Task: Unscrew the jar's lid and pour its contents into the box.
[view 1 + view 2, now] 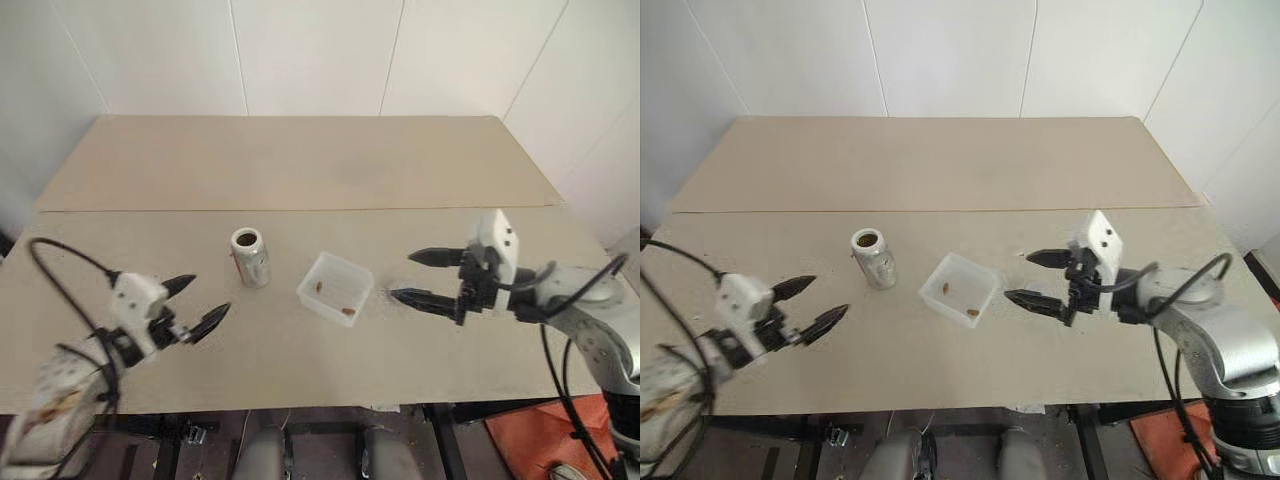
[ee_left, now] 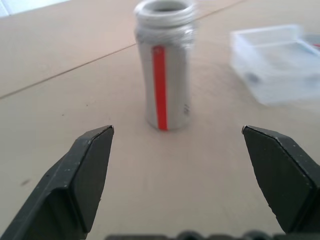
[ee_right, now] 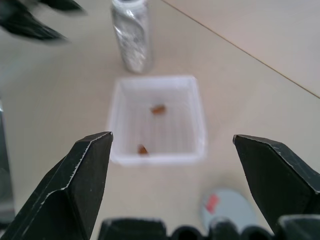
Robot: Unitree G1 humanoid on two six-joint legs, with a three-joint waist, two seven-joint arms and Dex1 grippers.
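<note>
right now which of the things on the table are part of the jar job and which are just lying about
Part of the job:
jar, open, upright
lid, off, beside the box
box
brown pieces in the box

Lying about:
nothing but the table itself

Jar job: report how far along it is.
Done: the small silver-grey jar with the red stripe stands uncapped on the table; two brown pieces lie in the shallow translucent white box; the silver-grey lid with the red mark lies beside the box. In hand: nothing, both grippers' fingers are open. Left: seemingly nothing.
</note>
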